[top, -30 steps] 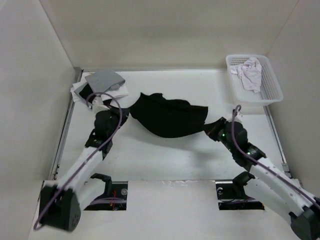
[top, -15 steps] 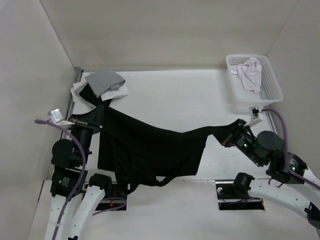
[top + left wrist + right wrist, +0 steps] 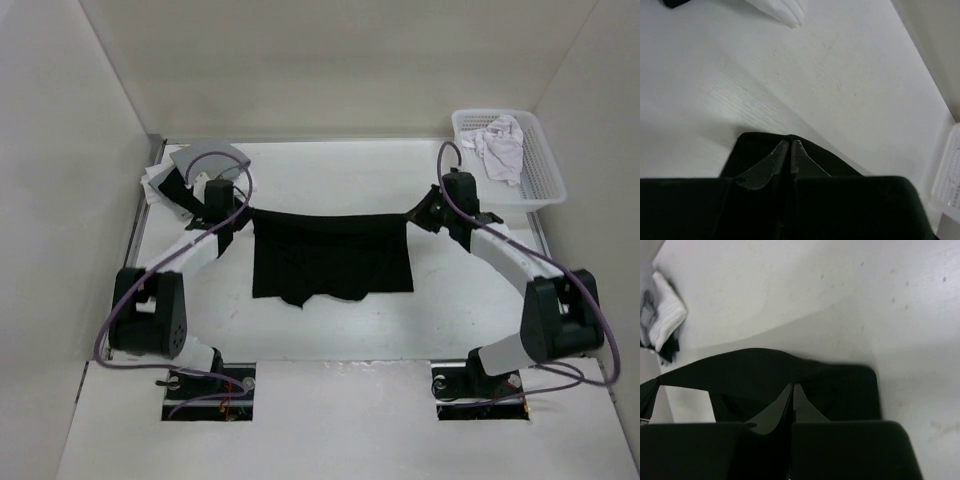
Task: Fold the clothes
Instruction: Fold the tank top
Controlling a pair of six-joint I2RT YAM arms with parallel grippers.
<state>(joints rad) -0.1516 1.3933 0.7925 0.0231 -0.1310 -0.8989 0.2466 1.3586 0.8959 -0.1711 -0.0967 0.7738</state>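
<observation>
Black top is mid-frame in the top view, stretched betw. the left arm and right arm. Its upper edge runs as a straight line from left to right, and the lower part looks to lie on the counter.

Left jaws are pinched right down on the upper-left corner and right jaws on the upper-right corner. Both wrist views show the tips closed together w/ black fabric bunched round them, nothing else in the grip.

I reckon the corners are held wide apart to keep that thin fabric taut, so it goes down flat w/o creases. The bottom hem is uneven, w/ a bit sagging at lower left, so it's prob. not fully smoothed out. I'd call this the spreading step, no fold made yet.

The grey-and-white pile at upper left sits just beside the left arm. The basket w/ the pale cloth is at upper right, apart from the top.
</observation>
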